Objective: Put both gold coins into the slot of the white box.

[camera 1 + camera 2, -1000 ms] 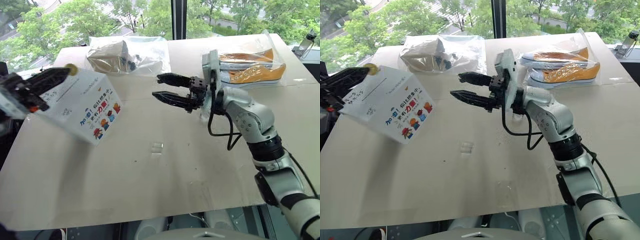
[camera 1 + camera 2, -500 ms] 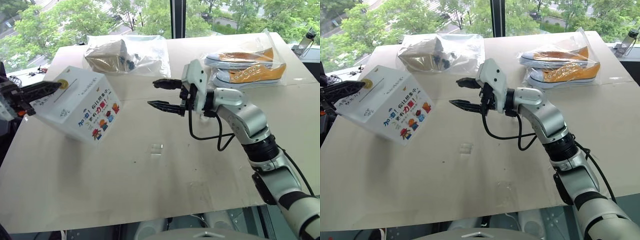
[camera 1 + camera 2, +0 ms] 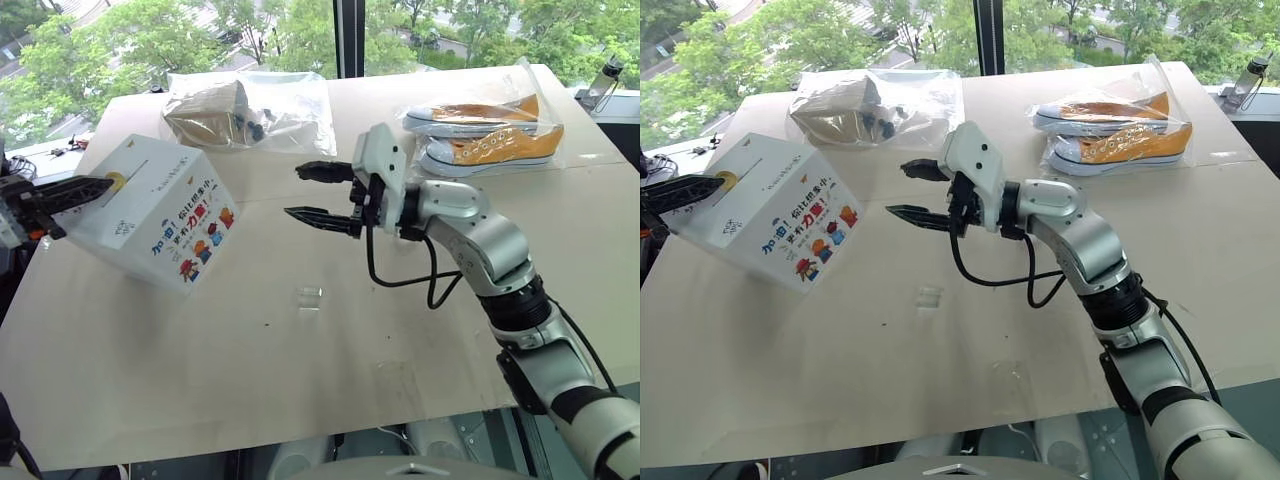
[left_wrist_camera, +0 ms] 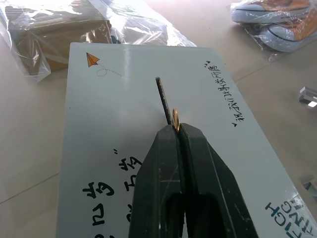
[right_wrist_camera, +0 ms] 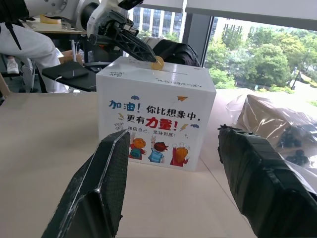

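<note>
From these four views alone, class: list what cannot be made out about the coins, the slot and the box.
- Second gold coin: none visible; only one gold coin shows, edge-on between the left gripper fingers.
- Slot: its near end is hidden by those fingers, so whether the coin has entered is unclear.
- White box: handwriting too small to read in the eye views; cut off by the left wrist view's edge.

Printed on the side of the white box (image 5: 156, 116) in colourful characters: "加油! 你比想象中, 更有力量!", above cartoon figures. On its slotted top face, black handwriting too small to read, beside a small orange paper-plane drawing (image 4: 91, 60).
</note>
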Controlling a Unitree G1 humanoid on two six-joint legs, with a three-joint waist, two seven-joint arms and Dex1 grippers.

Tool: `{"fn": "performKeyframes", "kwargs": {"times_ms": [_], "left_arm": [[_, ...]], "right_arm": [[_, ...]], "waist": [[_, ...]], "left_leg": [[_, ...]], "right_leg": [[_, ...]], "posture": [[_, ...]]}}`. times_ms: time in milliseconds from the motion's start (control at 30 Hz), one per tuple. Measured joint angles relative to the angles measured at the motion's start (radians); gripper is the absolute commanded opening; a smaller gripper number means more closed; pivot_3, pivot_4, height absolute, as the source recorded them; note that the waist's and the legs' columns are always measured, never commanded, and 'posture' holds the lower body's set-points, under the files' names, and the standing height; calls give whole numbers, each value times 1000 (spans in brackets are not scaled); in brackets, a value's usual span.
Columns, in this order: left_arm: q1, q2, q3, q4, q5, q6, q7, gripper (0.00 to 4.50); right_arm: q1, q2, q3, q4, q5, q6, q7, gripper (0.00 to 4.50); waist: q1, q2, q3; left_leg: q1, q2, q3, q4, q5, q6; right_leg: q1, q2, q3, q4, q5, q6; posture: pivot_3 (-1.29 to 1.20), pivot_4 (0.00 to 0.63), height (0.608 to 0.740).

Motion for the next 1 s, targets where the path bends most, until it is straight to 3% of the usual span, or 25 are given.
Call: {"fn": "performKeyframes", "kwargs": {"times_ms": [467, 1000], "left_arm": [[27, -39, 38, -49, 24, 49, 26, 0], [107, -97, 136, -261, 13, 185, 185, 0]], "right_arm": [[0, 9, 0, -7, 0, 7, 2, 3033], [0, 25, 0, -6, -6, 4, 1, 3033]], "waist": [[2, 0, -1], [10, 0, -2]], "left_leg": [[1, 0, 0, 2, 0, 0], [3, 0, 0, 3, 0, 0]], "right_leg": [[0, 0, 0, 2, 0, 0], [4, -1, -1, 2, 0, 0]], "posture": [[0, 150, 736], [0, 150, 736]]}}
